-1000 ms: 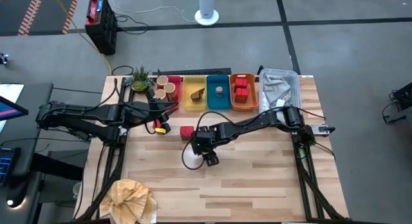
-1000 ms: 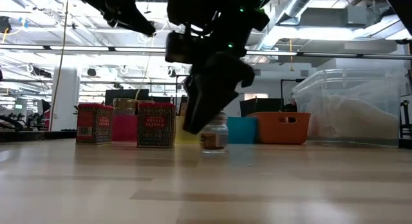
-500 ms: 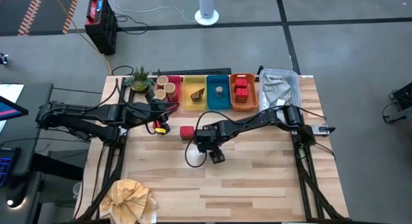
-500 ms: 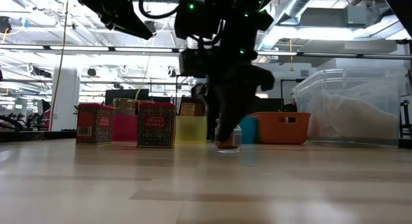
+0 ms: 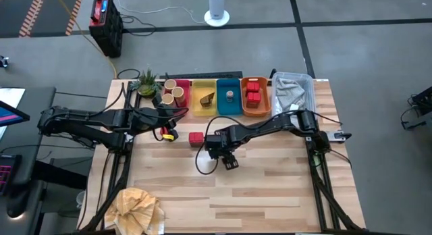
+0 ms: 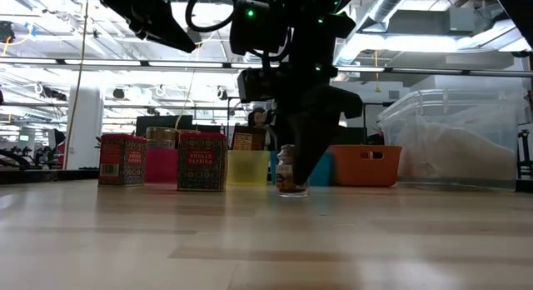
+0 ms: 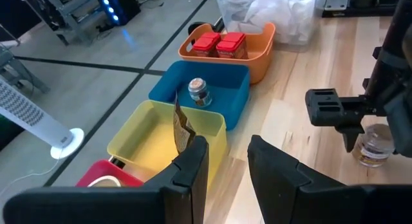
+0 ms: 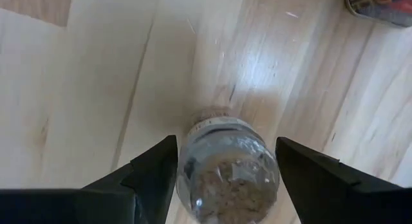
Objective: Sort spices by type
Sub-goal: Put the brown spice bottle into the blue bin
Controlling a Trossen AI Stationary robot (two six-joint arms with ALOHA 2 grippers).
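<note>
A wooden table (image 5: 270,188) is being viewed from above, with two dark robot arms reaching over it. The right gripper (image 5: 228,161) is hanging near the middle of the table, pointing down over a small clear jar (image 8: 226,166) with brown spice inside. In the right wrist view its two fingers (image 8: 145,176) are standing apart on either side of the jar with a sliver of table showing between each finger and the glass, so the jar is sitting between them rather than being squeezed. In the low view the jar (image 6: 287,175) is standing upright on the tabletop. The left gripper (image 5: 169,120) is waiting near the left back part of the table, with its fingers (image 7: 193,169) set a narrow gap apart and holding nothing. Along the back edge a row of bins is sitting side by side: a red bin (image 5: 183,84) holding tan cylinders (image 5: 178,93), a yellow bin (image 5: 196,107) holding a dark brown wedge (image 5: 206,98), a blue bin (image 5: 237,105) holding a small glass jar (image 5: 229,95), and an orange bin (image 5: 263,107) holding red packs (image 5: 253,94). A clear tub (image 5: 307,86) is standing just beside the orange bin. One red pack (image 5: 196,138) is lying on the table just left of the right gripper. A small plant (image 5: 146,81) is sitting at the left end of the row, and a crumpled tan cloth (image 5: 138,206) is lying at the front left corner.
</note>
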